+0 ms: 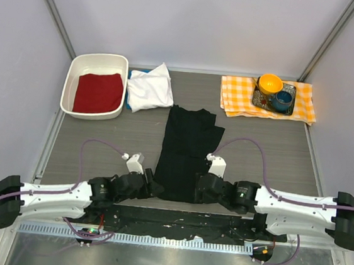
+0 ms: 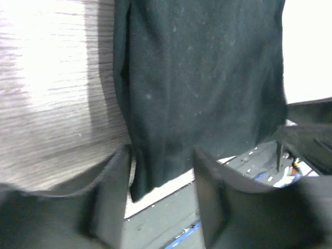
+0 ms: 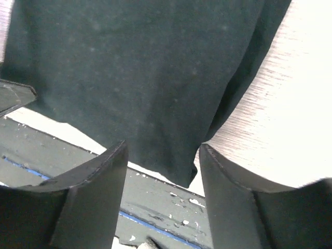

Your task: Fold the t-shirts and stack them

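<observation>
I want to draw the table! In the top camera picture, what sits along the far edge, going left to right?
From left: white tub holding a red cloth → white t-shirt → orange-and-white checked cloth.

From above, the fingertips of the left gripper and the right gripper merge with the near hem of the black t-shirt, dark on dark, so contact cannot be read there. Both wrist views cut this garment off at their top edge, and the left one is blurred. The blue t-shirt shows only a sliver behind the white t-shirt
</observation>
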Robot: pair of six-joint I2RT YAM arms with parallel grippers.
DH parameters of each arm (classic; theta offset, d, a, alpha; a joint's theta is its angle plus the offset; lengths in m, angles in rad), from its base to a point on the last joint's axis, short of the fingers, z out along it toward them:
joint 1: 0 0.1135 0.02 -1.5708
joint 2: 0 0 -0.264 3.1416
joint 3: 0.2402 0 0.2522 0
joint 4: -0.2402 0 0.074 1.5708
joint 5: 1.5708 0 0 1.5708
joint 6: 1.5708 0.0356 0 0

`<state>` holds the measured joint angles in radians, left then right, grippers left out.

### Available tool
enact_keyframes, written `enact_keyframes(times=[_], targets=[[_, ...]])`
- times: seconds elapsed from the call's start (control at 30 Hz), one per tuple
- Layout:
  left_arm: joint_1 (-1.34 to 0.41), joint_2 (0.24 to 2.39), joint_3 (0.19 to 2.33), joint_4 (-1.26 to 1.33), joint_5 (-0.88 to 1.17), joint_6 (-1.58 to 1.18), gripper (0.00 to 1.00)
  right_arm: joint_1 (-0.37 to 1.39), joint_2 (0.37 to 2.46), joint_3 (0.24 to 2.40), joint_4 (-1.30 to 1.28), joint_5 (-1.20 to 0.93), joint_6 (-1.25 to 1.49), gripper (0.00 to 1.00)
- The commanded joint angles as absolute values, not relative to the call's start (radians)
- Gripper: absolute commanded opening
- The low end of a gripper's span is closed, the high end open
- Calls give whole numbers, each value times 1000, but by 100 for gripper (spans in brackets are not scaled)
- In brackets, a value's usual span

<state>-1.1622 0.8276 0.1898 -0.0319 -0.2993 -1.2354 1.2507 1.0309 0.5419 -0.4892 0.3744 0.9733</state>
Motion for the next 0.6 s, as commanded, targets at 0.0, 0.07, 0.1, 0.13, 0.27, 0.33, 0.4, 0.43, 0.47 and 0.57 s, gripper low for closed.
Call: enact_keyframes(times=[0.0, 0.07, 0.1, 0.13, 0.27, 0.33, 0.4, 0.43, 0.47, 0.57], targets=[[-1178, 755, 306, -132, -356, -1237, 67, 1270, 956, 612, -488, 501, 980, 76], [-1178, 709, 389, -237, -373, -1215, 75, 1270, 982, 672, -531, 540, 953, 82], [-1178, 698, 418, -273, -379, -1213, 78, 1270, 995, 696, -547, 549, 942, 84], [-1178, 684, 449, -350, -385, -1210, 79, 1270, 1014, 737, -573, 558, 936, 85], [-1178, 649, 601, -459, -413, -1160, 80, 1270, 1068, 793, -584, 632, 893, 87], [-1178, 650, 630, -471, -439, -1112, 80, 1258, 1084, 804, -577, 667, 888, 87], [-1178, 667, 664, -477, -486, -1080, 81, 1229, 1095, 793, -545, 677, 877, 88], [-1178, 696, 669, -454, -500, -1045, 80, 1207, 1098, 785, -529, 669, 873, 88], [-1177, 713, 663, -430, -511, -1029, 80, 1168, 1098, 773, -505, 660, 867, 88], [-1149, 801, 641, -310, -474, -988, 80, 1071, 1104, 720, -414, 600, 844, 88]])
